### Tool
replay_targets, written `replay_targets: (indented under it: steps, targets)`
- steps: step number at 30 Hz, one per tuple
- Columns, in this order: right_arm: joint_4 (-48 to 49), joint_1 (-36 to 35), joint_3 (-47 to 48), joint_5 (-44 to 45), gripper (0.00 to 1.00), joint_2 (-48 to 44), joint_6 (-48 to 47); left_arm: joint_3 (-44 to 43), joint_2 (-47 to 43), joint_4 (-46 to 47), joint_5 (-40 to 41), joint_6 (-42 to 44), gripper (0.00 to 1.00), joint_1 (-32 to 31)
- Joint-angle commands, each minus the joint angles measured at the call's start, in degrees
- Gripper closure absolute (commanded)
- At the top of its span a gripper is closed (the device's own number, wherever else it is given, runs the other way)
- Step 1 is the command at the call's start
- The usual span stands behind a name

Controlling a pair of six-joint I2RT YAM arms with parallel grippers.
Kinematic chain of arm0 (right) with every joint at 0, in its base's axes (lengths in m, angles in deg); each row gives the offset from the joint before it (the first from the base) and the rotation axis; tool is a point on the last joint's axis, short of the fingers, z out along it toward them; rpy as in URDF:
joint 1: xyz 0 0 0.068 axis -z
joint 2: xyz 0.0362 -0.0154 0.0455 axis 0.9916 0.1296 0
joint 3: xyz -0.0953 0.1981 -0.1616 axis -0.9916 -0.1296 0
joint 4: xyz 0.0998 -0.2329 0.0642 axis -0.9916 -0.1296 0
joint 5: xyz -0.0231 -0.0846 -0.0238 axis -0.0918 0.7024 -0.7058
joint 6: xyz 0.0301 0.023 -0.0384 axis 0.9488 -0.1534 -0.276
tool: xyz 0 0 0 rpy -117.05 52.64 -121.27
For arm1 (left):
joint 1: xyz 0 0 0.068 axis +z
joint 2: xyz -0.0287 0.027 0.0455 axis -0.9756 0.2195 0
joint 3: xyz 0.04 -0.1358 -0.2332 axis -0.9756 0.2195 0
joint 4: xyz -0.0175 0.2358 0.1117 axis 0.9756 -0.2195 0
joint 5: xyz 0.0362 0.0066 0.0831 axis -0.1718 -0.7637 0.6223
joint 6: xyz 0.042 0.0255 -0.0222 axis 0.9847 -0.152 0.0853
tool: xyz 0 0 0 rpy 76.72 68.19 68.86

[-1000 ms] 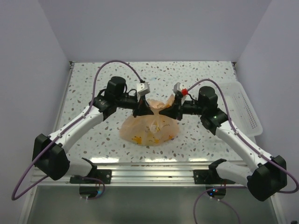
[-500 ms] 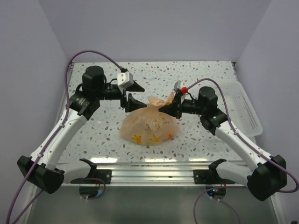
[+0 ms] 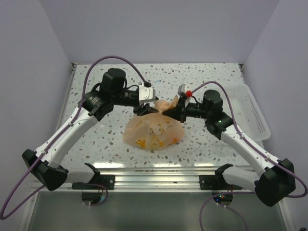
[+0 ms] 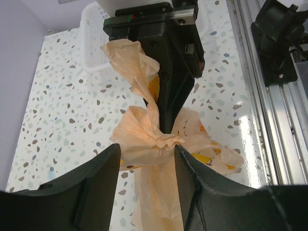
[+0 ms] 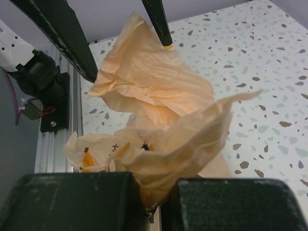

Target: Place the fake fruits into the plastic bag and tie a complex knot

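Between the parted fingers of left gripper [image 4: 147,161]: the knot [image 4: 153,138], straddled, not visibly pinched, so open. Running back between those same fingers toward the wrist: one loose tail. Pinched flat between the closed fingers of right gripper [image 5: 159,187]: the other tail of the plastic bag [image 3: 154,131], close beside the knot. Below both fingertip pairs: the bag's body slumped on the speckled table [image 3: 96,144], fake fruits [image 3: 141,143] inside. Reads as the tying step, with no fruit seen loose outside. Next probably calls for closing the left fingers on the free tail and pulling away from the right. Counted: one bag, one knot, two tails, two grippers. Yellow patches are prints on the film, number of fruits not tellable. Outward past the right arm: one white tray [image 3: 252,113].
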Motion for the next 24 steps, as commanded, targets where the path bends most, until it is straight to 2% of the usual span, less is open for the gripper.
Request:
replay_targets:
  steps: [1, 4, 6, 10, 12, 13, 18, 21, 22, 24]
  targets:
    - [1.9, -0.2, -0.1, 1.7, 1.0, 0.3, -1.2, -4.2, 0.7, -6.7, 2.6, 7.7, 0.47, -0.2]
    - [2.6, -0.4, -0.2, 2.4, 1.0, 0.6, -1.1, -5.3, 0.6, -9.3, 1.8, 10.3, 0.42, -0.4]
    - [3.1, -0.4, -0.4, 2.3, 1.0, 0.8, -1.0, -5.3, 0.5, -9.0, 1.8, 10.2, 0.44, -0.6]
    - [3.2, -0.5, -0.2, 2.3, 1.0, 1.0, -0.9, -5.0, 0.6, -9.1, 0.7, 11.0, 0.56, -0.7]
    - [2.9, -0.5, -0.2, 2.1, 1.0, 0.9, -1.2, -5.4, 0.9, -10.8, 0.1, 12.9, 0.46, -1.0]
    - [2.7, -0.5, -0.2, 2.1, 1.0, 0.9, -1.2, -5.6, 1.0, -11.1, 0.0, 13.7, 0.35, -1.1]
    - [2.0, -0.5, -0.2, 1.6, 1.0, 0.8, -1.8, -5.6, 1.0, -11.3, 0.7, 15.1, 0.34, -1.2]
    - [2.2, -0.6, -0.2, 1.6, 1.0, 0.8, -1.5, -5.8, 1.1, -11.7, 1.5, 16.1, 0.48, -1.2]
    - [2.3, -0.6, -0.3, 1.8, 1.0, 0.9, -1.4, -5.6, 1.0, -11.2, 1.5, 16.3, 0.63, -1.3]
    - [2.6, -0.6, -0.3, 2.1, 1.0, 0.9, -1.3, -5.6, 0.8, -10.4, 1.4, 15.8, 0.83, -1.3]
